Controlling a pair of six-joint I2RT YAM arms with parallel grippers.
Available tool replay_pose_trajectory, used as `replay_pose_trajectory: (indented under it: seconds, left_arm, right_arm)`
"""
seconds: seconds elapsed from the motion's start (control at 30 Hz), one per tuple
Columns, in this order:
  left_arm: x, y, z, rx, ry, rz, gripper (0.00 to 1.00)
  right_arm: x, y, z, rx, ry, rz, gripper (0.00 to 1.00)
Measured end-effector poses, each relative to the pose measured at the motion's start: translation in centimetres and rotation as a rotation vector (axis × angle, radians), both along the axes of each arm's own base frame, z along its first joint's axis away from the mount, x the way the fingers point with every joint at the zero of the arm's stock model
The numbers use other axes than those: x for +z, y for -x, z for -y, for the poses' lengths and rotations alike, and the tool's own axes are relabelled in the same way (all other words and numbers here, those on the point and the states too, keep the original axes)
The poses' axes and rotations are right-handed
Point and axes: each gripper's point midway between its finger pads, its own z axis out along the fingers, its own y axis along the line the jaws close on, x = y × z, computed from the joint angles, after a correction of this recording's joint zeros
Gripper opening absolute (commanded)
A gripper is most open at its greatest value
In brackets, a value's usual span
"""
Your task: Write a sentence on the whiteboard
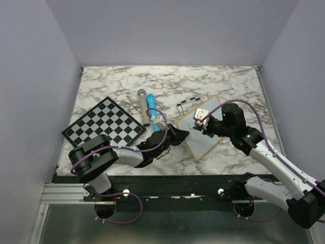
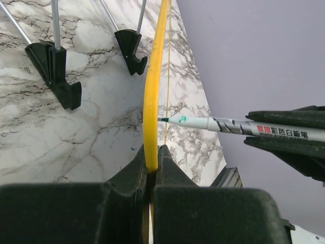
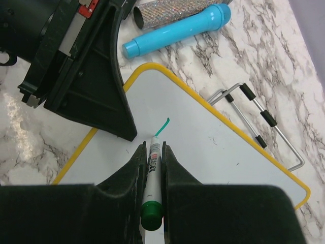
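Note:
The whiteboard [image 1: 209, 136] has a yellow frame and lies tilted right of centre. My left gripper [image 1: 182, 135] is shut on its near-left edge, and the yellow rim [image 2: 151, 101] stands between the jaws [image 2: 152, 152]. My right gripper [image 1: 200, 127] is shut on a green marker [image 3: 152, 173], tip down on the white surface [image 3: 218, 147]. Only one short green stroke [image 3: 162, 127] shows at the tip; no words of the sentence show. The marker also shows in the left wrist view [image 2: 223, 124], touching the board.
A black-and-white chessboard [image 1: 104, 124] lies at left. A blue tube [image 1: 152, 109] and a glittery tube [image 1: 143, 104] lie behind the left gripper. A wire stand with black feet [image 1: 190, 104] lies at the board's far edge. Walls close in on three sides.

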Motion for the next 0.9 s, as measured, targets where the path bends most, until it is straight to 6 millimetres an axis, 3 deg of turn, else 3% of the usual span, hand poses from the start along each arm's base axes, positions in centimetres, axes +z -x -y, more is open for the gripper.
replay_pose_trajectory:
  seconds: [0.3, 0.9]
  left_arm:
    - [-0.1, 0.0, 0.0, 0.000, -0.002, -0.002, 0.00]
    - [-0.2, 0.0, 0.1, -0.003, 0.000, -0.001, 0.00]
  right_arm:
    - [-1.1, 1.2, 0.6, 0.016, 0.028, -0.035, 0.00]
    - [-0.3, 0.5, 0.2, -0.021, -0.013, -0.045, 0.01]
